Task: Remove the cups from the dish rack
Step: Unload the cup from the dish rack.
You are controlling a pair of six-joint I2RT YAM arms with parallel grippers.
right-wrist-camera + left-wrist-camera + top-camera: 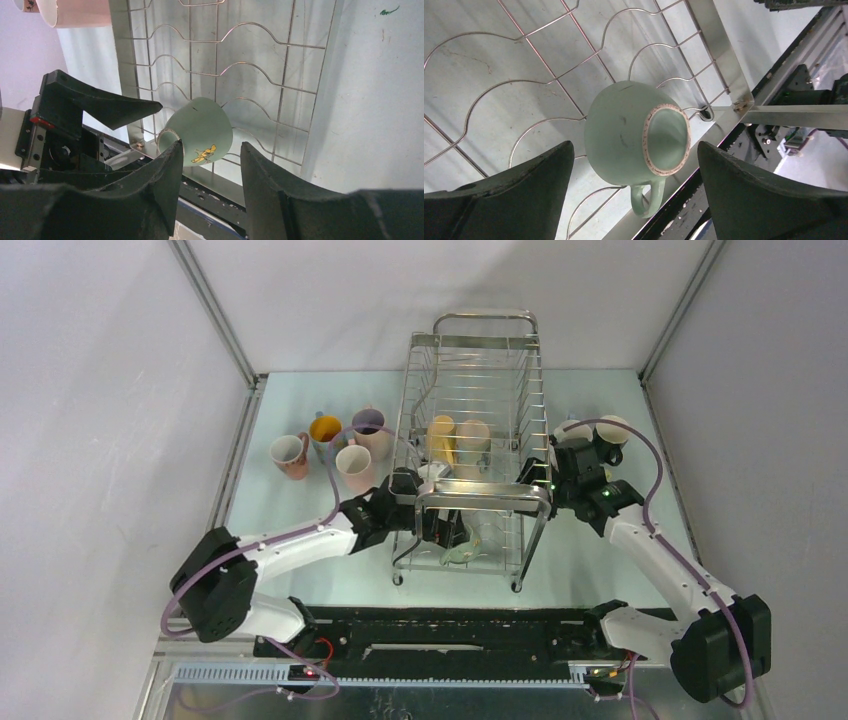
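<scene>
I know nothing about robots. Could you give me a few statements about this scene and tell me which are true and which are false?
1. The pale green mug lies on its side in the dish rack. True.
2. The left gripper is clamped on that mug. False: its jaws stand wide open on either side, not touching it.
3. Left of the rack, four mugs stand on the table. True.
4. The green mug is the last one in the rack. False: a yellow mug and a cream mug are in it too.
5. The right gripper carries a mug. False: nothing is between its fingers.
</scene>
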